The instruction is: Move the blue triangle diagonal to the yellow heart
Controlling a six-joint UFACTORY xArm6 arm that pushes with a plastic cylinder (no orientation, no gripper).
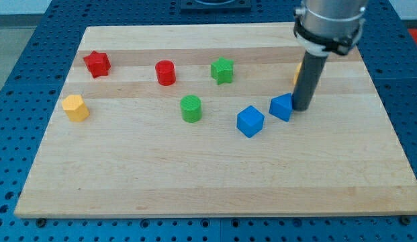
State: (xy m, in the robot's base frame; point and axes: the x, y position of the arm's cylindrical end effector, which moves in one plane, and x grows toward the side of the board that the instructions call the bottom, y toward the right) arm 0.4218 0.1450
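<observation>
- Seven blocks show in full on the wooden tabletop [215, 188]; an eighth, orange-yellow object [297, 71] is mostly hidden behind the rod, so its shape cannot be determined. By colour it may be the yellow heart, but this is a judgement only.
- My tip [301, 107] rests at the right edge of the blue triangle [281, 107], touching it or just beside it. No end effector with jaws is fitted, so there is nothing to be apart, together or clamped; the rod works by sideways contact alone.
- The blue triangle lies right of the tabletop's centre, with the blue cube [250, 122] near it toward the view's lower left.
- Placement rationale: with the tip on the triangle's right side, a push would drive the block toward the view's left. Judged from this, the pushing step is in hand and not yet complete.
- Risk: the blue cube lies close to a leftward path and could be struck by the triangle.
- Other blocks stand well apart from the tip: green cylinder [191, 108] and green star [222, 70] near the centre, red cylinder [165, 72] and red star [97, 64] toward the view's upper left, and a yellow hexagonal block [75, 107] at the far left.
- Final diagonal position cannot be confirmed until the hidden object is in clear view.
</observation>
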